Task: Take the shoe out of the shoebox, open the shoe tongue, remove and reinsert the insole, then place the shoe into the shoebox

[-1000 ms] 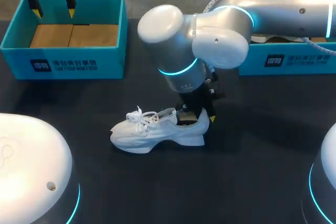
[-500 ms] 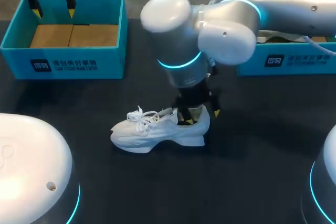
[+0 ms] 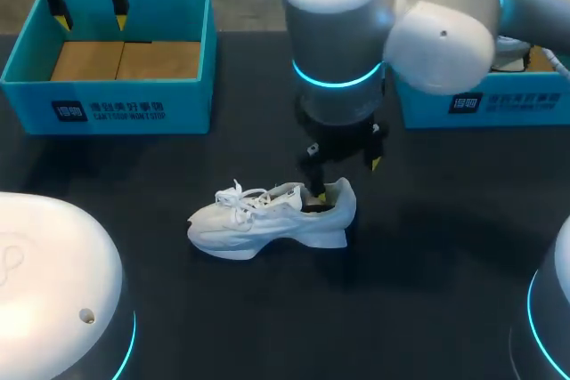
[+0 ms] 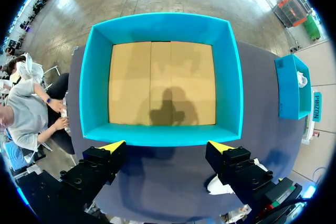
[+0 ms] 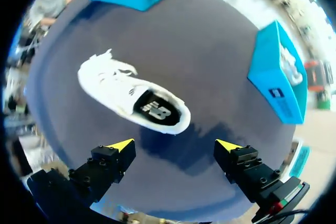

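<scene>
Shoe sat out of the box, upright on its sole on the dark matte table, about mid-table, toe pointing left, heel right. White upper all over, looked like smooth panels on a thick sculpted sole, with a rounded toe and a raised heel tab. White laces lay loose and bunched over the front. From the right wrist view the shoe showed its mouth open, with a dark insole lying flat inside and a pale mark on it.

My right gripper hung just above the heel end, black fingers spread wide, yellow tips clear of the shoe, nothing gripped. In its own view the right gripper had the shoe ahead of it, apart from both fingers.

My left gripper was over the far left part of the left shoebox, fingers wide apart, holding nothing. From the left wrist view the left gripper looked down at the left shoebox: rectangular, open top, bright teal walls with a smooth finish, plain brown cardboard floor with flap seams, and the gripper's shadow on it. No shoe was in it.

A second teal box sat at the far right, partly behind my right arm. Something white lay inside it, too small to tell what.
</scene>
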Action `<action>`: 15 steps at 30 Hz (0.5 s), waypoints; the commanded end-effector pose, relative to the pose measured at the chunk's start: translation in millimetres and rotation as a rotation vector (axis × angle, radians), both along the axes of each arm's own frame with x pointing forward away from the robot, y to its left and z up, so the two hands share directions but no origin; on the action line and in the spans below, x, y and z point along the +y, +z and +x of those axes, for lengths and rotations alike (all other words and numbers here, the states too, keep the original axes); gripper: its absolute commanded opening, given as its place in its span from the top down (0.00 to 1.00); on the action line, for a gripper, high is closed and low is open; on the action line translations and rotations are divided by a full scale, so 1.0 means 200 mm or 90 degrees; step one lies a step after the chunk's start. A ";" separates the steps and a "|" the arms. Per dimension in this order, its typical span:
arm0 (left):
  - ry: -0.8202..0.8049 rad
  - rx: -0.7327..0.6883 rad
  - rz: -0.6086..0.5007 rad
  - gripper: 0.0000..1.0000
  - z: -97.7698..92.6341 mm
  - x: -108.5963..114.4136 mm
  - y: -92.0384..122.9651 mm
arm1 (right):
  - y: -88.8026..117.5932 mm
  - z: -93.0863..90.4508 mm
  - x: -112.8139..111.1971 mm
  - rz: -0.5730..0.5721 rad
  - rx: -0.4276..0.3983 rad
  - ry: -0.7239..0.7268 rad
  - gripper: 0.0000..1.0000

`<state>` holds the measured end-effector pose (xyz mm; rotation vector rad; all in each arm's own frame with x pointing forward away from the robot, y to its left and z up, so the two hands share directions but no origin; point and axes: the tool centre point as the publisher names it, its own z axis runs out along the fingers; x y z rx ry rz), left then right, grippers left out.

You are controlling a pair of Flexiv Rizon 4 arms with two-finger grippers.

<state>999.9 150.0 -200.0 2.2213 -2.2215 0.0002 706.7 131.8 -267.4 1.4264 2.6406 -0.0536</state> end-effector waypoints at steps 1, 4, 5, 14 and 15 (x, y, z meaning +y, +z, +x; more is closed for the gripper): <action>0.000 0.000 0.000 0.00 0.00 0.00 0.00 | 0.03 -0.04 -0.05 0.121 -0.013 0.279 0.00; 0.000 0.000 0.000 0.00 0.00 0.00 0.00 | 0.05 -0.08 -0.04 0.118 -0.021 0.402 0.00; 0.000 0.000 0.000 0.00 0.00 0.00 0.00 | 0.05 -0.08 -0.03 0.112 -0.023 0.436 0.00; 0.000 0.000 0.000 0.00 0.00 0.00 0.00 | 0.01 -0.09 -0.02 0.043 -0.026 0.530 0.00; 0.000 0.000 0.000 0.00 0.00 0.00 0.00 | 0.01 -0.09 -0.02 0.043 -0.026 0.530 0.00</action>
